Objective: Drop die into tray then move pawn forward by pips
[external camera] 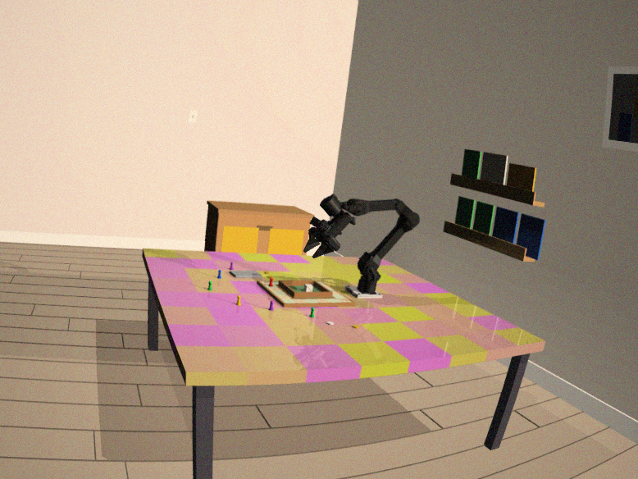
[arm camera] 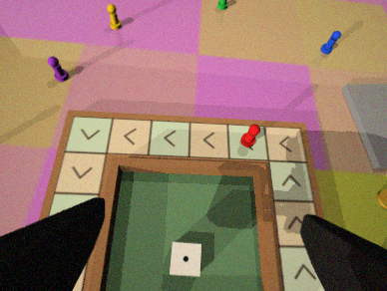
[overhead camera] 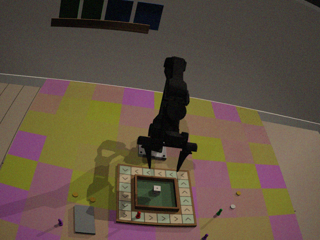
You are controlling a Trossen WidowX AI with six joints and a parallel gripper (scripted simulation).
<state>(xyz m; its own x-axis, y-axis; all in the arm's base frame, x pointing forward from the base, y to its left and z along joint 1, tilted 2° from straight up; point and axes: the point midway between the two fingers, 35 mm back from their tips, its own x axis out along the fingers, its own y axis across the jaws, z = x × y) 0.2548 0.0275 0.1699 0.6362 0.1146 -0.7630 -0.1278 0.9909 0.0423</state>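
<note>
Tabletop (external camera: 330,355) checkered pink, yellow, tan; wood floor, grey wall with shelves. Small white cube die (overhead camera: 156,189) shows one pip on top, lying in green-floored wooden dice tray (overhead camera: 156,207). Red pawn (overhead camera: 138,214) stands on board ring. Black hand (overhead camera: 163,167) spread open, empty, above the board edge.

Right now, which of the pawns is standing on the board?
The red pawn. It stands on a square of the ring, one in from a corner; the purple, green, yellow and blue pawns all stand off the board on the table.
</note>
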